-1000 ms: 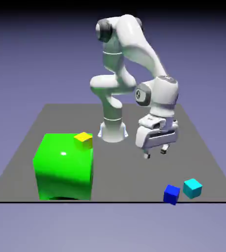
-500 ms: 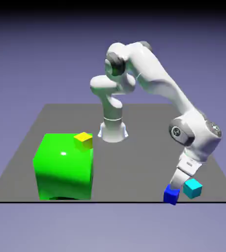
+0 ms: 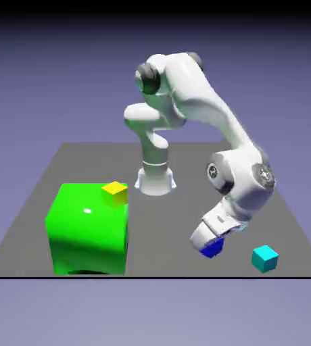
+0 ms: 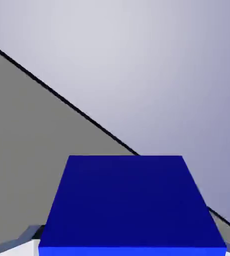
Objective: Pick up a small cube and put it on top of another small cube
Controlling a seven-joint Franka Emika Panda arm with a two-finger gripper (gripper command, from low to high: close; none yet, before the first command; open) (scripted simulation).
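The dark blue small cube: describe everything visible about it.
The dark blue small cube is plain, smooth and evenly coloured, with sharp edges and no markings. It sits clamped in the shut gripper, off the grey table, tilted with the hand. In the hand view it fills the lower middle, one broad face showing. It hangs to the exterior view's left of the cyan small cube, apart from it. Only the gripper touches it.

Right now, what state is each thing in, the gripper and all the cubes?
Gripper: shut on the dark blue cube.
Dark blue cube: gripped, fills the hand view's lower part.
Cyan cube: on the table, free.
Yellow cube: atop the green cube.
Green cube: on the table, untouched.
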